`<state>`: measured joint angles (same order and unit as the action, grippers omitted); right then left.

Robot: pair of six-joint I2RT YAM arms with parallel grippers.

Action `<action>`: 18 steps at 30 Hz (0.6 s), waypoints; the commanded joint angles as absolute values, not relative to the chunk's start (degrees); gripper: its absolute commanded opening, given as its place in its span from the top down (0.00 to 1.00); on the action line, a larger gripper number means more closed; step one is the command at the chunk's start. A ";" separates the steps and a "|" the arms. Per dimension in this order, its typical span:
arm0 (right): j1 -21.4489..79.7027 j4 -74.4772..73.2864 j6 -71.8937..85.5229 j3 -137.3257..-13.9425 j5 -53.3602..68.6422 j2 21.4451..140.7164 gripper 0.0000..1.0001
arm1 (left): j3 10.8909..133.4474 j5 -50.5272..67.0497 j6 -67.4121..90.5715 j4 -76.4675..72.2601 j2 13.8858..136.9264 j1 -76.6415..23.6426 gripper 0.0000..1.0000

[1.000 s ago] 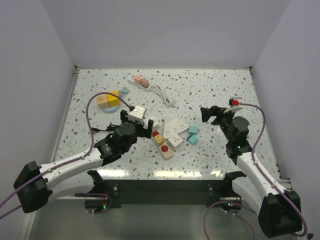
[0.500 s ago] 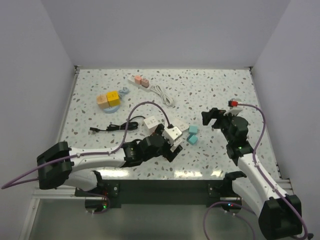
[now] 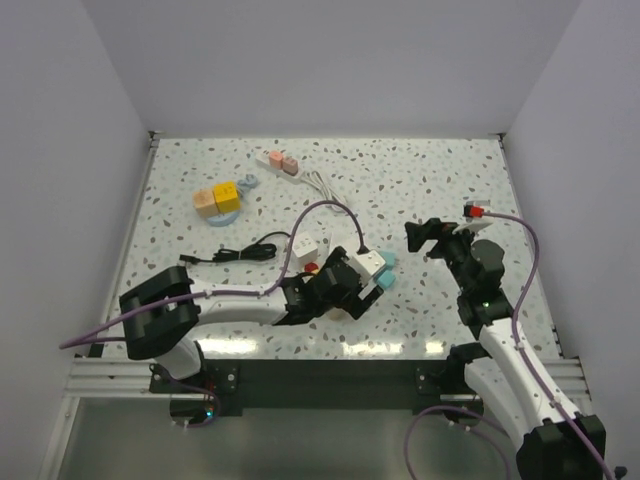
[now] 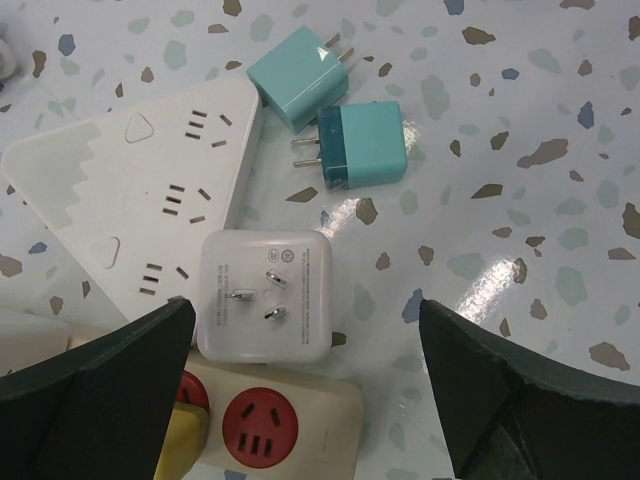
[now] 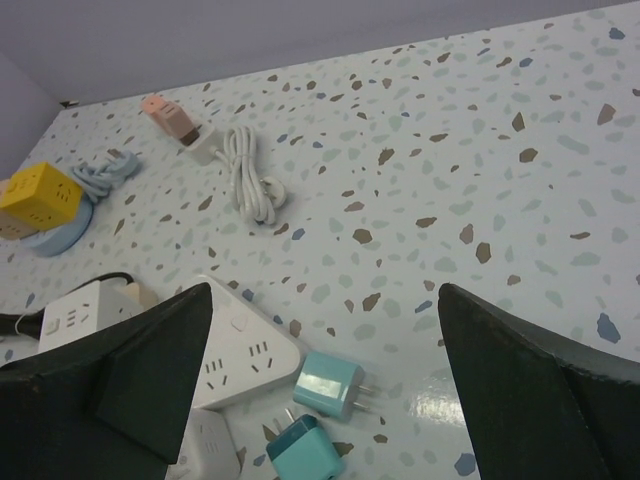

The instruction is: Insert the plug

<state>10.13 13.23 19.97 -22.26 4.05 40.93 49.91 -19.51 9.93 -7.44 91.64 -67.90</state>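
A white square plug point(image 4: 265, 295) lies prongs-up on the table, against a cream power strip point(image 4: 300, 440) with red sockets and a yellow plug. My left gripper point(image 4: 305, 300) hovers open right above the white plug, one finger on each side, holding nothing. In the top view the left gripper point(image 3: 345, 285) is at the table's middle front. A white triangular power strip point(image 4: 150, 190) lies next to the plug. Two teal plugs point(image 4: 365, 150) lie just beyond it. My right gripper point(image 3: 420, 238) is open and empty, raised to the right of the teal plugs point(image 5: 330, 385).
A pink-and-white strip point(image 3: 278, 160) with a coiled white cable point(image 3: 325, 188) lies at the back. Yellow and orange cubes point(image 3: 220, 198) sit at the back left. A black cable point(image 3: 235, 255) lies left of the strips. A white cube-shaped socket block lies to the left.
My left arm has swung to the right across the power strips and now hangs over the white plug. The right arm has barely moved.
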 commanded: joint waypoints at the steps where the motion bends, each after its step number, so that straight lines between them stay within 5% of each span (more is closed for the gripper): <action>1: 10.28 13.36 20.65 -22.50 5.27 39.99 0.02 | 52.82 -22.59 11.25 -6.07 92.80 -67.85 0.00; 12: 10.28 14.24 20.65 -21.89 6.42 40.87 0.02 | 54.58 -25.22 13.01 -1.94 96.94 -66.89 0.08; 18: 10.28 14.76 20.65 -21.71 6.77 40.87 0.02 | 55.02 -24.61 12.57 -2.11 98.26 -66.71 0.27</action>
